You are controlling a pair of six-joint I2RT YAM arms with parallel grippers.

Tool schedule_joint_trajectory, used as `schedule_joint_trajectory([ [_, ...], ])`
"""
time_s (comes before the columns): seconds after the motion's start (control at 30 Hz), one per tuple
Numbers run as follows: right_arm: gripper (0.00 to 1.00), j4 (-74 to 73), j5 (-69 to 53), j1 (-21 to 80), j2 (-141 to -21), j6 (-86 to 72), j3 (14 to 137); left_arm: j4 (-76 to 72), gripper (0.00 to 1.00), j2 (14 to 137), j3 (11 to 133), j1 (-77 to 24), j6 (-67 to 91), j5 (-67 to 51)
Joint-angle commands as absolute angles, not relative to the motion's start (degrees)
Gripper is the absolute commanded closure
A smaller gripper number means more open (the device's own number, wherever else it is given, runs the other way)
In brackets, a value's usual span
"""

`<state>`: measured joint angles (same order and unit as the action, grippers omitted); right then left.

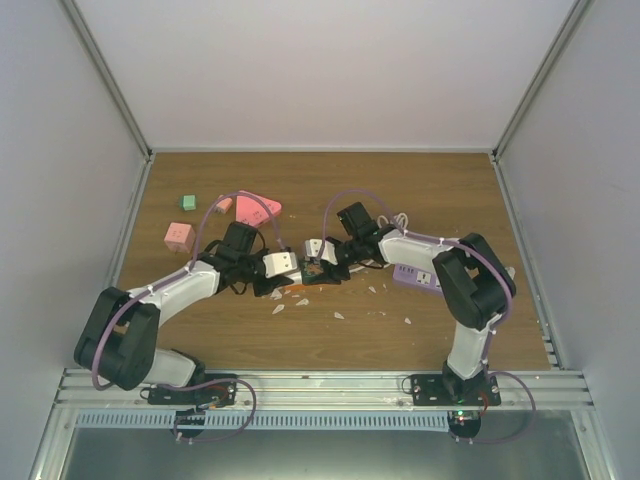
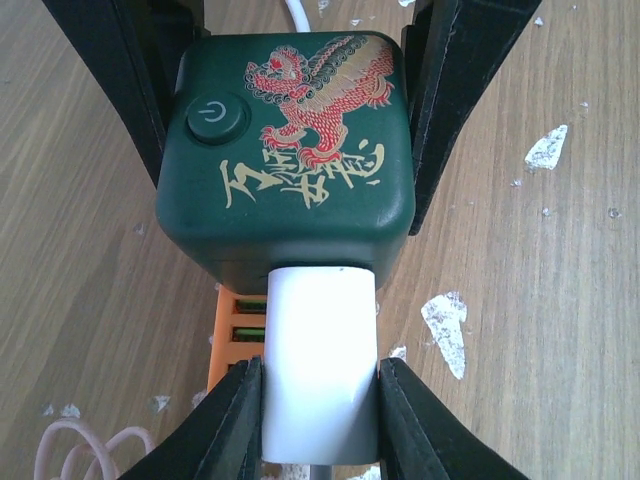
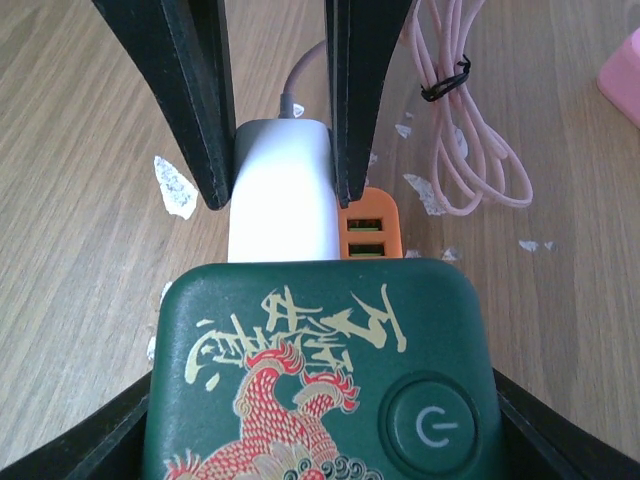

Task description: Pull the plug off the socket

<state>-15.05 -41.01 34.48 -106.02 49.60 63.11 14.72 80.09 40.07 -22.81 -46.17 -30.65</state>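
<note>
One socket [image 2: 290, 150], green top and orange side, mid-table. One white plug [image 2: 320, 340] plugged into it. Left gripper [image 2: 320, 405] pinches plug; right gripper [image 3: 320, 410] clamps socket. One purple strip [image 1: 415, 276] to the right.

plug [image 2: 320, 380] seated in socket [image 2: 235, 330] side, middle of table [image 1: 330, 345]; power strip [image 1: 415, 277] to right

socket [image 2: 290, 150]: dk-green plastic, smooth, satin; gold/red print slightly shiny; orange plastic side.
plug [image 2: 320, 370]: white plastic, smooth, semi-gloss.
fingers [image 2: 455, 90]: blk matt plastic.
table [image 2: 80, 300]: wood-grain laminate look, matt.
cable [image 3: 480, 160]: pink, rubbery, smooth.
</note>
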Motion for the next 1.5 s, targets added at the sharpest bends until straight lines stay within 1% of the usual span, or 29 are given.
schedule_joint_trajectory([
  [0.0, 0.91, -19.9, -32.9, 32.3, -108.5, 49.9, 62.3, 20.6, 0.83, 76.2, 38.4, -19.3, -47.2, -27.4],
  [0.3, 0.92, -20.5, -32.4, 32.4, -109.4, 49.4, 62.7, 21.2, 0.83, 74.2, 37.1, -18.4, -47.9, -25.4],
  [0.53, 0.92, -21.2, -32.6, 32.4, -110.0, 49.2, 63.3, 22.0, 0.83, 72.3, 37.4, -17.6, -48.2, -27.0],
  [0.87, 0.91, -21.4, -32.7, 32.4, -109.9, 49.5, 63.3, 25.4, 0.82, 67.9, 40.9, -7.8, -50.1, -31.9],
  [1.17, 0.90, -21.6, -32.7, 32.4, -110.0, 49.4, 63.4, 29.1, 0.82, 66.5, 46.8, 3.7, -53.1, -34.7],
  [1.47, 0.90, -21.6, -32.5, 32.4, -110.2, 49.2, 63.5, 24.2, 0.82, 67.8, 49.0, 9.4, -51.1, -32.5],
])
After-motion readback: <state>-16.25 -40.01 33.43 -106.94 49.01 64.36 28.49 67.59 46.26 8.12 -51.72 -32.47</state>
